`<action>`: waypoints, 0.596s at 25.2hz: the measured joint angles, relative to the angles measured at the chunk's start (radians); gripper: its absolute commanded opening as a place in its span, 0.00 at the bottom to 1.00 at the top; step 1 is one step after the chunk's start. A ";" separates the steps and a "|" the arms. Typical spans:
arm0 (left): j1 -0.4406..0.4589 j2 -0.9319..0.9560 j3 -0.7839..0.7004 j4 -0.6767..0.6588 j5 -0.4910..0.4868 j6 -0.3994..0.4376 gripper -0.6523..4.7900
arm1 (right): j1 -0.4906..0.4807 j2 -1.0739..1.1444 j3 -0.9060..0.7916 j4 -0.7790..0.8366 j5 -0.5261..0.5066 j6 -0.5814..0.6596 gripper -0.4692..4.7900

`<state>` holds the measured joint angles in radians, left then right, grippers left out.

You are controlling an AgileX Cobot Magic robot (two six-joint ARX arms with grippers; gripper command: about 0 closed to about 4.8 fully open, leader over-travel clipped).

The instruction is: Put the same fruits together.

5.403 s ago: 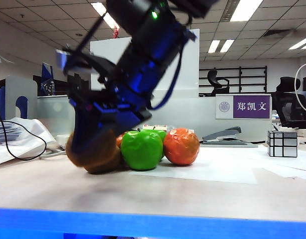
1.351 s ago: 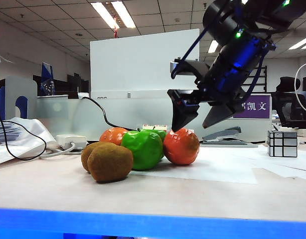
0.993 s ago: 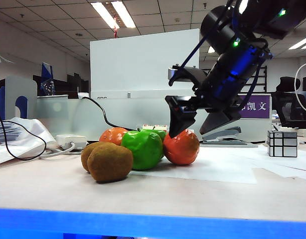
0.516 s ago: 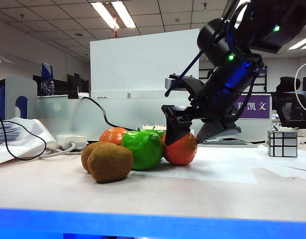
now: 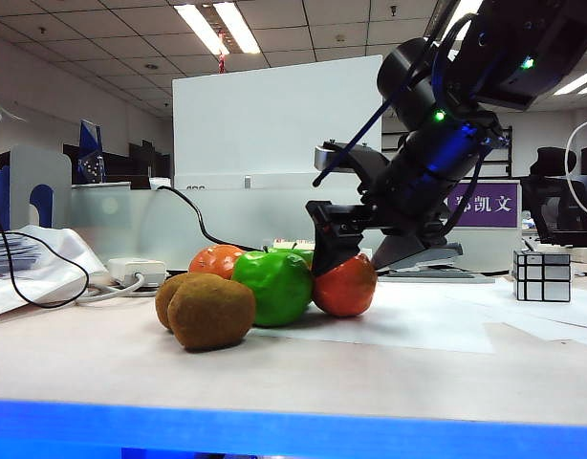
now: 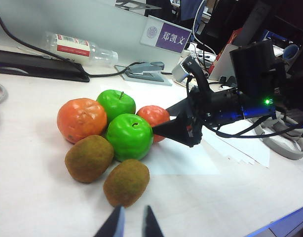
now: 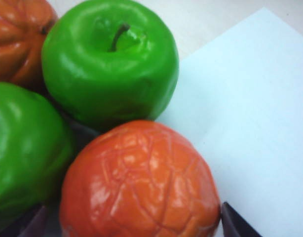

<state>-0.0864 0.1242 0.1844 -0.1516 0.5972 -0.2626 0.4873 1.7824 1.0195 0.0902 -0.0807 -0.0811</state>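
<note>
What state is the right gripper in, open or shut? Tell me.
Open. The right gripper has its jaws spread on either side of the orange, with fingertips showing at both flanks; whether they touch it yet cannot be told.

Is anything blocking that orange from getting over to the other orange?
Yes. The two green apples sit between the orange under the open right gripper and the other orange. Left gripper hangs back, nearly shut.

My right gripper (image 7: 132,222) shows only two fingertips beside the near orange (image 7: 139,182); the picture edge cuts my left gripper (image 6: 132,224) to two tips.
</note>
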 measured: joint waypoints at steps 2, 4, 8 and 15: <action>0.000 0.000 0.000 0.000 0.000 0.000 0.23 | 0.000 0.008 0.001 0.006 0.000 0.000 1.00; 0.000 0.000 0.000 -0.002 0.000 0.000 0.23 | 0.000 0.019 0.001 0.008 0.001 0.002 1.00; 0.000 0.000 0.000 -0.002 0.000 0.000 0.23 | 0.000 0.047 0.004 0.021 -0.001 0.002 0.86; 0.000 0.000 0.000 -0.002 0.000 0.000 0.23 | 0.000 0.054 0.005 0.041 -0.004 0.004 0.22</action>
<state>-0.0864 0.1242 0.1844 -0.1532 0.5968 -0.2626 0.4873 1.8366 1.0245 0.1314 -0.0849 -0.0772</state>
